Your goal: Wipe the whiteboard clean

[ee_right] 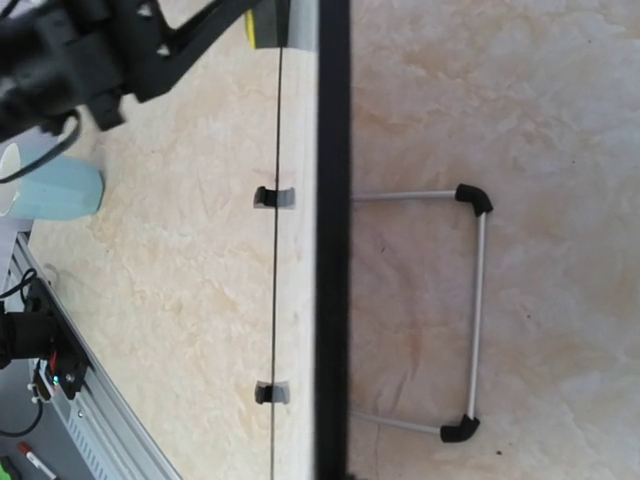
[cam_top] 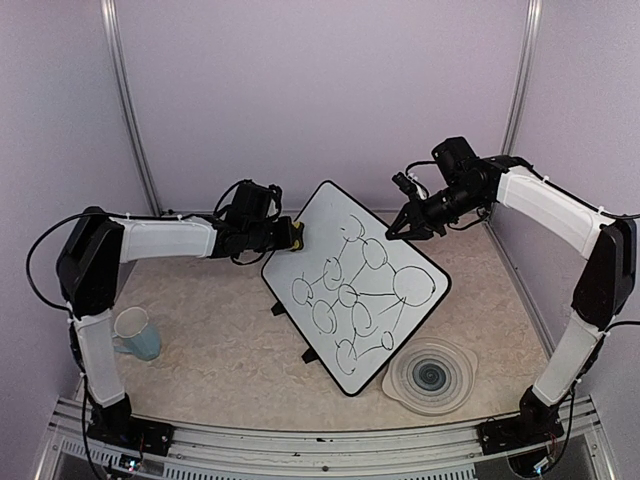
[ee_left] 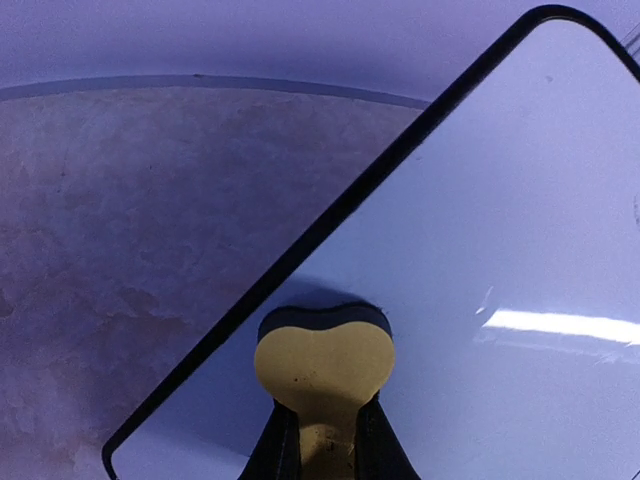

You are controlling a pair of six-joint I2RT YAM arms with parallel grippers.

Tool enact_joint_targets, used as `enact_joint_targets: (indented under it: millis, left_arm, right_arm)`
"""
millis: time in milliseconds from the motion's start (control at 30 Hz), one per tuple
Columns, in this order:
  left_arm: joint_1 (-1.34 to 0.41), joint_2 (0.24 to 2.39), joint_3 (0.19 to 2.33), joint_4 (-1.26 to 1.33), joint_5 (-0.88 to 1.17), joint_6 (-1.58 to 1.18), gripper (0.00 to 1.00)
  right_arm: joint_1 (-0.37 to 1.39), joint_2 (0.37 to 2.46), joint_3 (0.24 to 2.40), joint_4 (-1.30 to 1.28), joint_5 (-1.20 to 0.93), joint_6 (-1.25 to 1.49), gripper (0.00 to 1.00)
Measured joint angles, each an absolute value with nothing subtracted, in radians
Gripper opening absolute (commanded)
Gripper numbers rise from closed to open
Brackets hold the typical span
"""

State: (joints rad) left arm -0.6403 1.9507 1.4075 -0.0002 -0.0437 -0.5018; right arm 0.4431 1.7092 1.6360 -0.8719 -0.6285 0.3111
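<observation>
While the whiteboard (cam_top: 350, 290) stands propped on the tabletop (cam_top: 200, 330), covered in black marker ovals and lines, the left hand (cam_top: 288, 239) clamps a yellow heart-shaped eraser (ee_left: 322, 365) against its upper-left edge. The right hand (cam_top: 405, 225) sits at its far-right edge, gripping it.

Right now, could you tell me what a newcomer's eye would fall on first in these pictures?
The large white rectangular whiteboard, propped mid-table, is covered in black marker ovals and lines. The left gripper holds a yellow heart-shaped eraser at its unmarked left edge.
</observation>
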Motion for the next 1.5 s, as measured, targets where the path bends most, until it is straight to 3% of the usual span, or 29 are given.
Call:
enact_joint_targets:
  millis: [167, 500, 733, 1033, 1300, 1500]
  left_arm:
    - [-0.643, 1.906, 1.256, 0.061, -0.054, -0.478, 0.0]
    - [-0.813, 1.807, 1.08, 0.168, -0.08, -0.445, 0.0]
    - [-0.793, 1.799, 1.061, 0.199, -0.062, -0.495, 0.0]
    - [-0.726, 1.802, 0.883, 0.307, -0.066, -0.686, 0.0]
    - [-0.801, 1.798, 0.915, 0.283, -0.138, -0.654, 0.0]
    - [-0.927, 1.822, 1.171, 0.153, -0.098, -0.596, 0.0]
  right_arm:
    - [0.443, 1.709, 1.636, -0.873, -0.627, 0.315, 0.0]
    - [0.443, 1.697, 1.622, -0.873, -0.621, 0.313, 0.0]
    - [0.443, 1.688, 1.618, -0.865, -0.619, 0.315, 0.0]
    - [0.449, 1.688, 1.61, -0.85, -0.609, 0.332, 0.0]
    - [0.448, 1.679, 1.603, -0.848, -0.607, 0.339, 0.0]
    - [0.444, 1.671, 1.599, -0.848, -0.596, 0.343, 0.0]
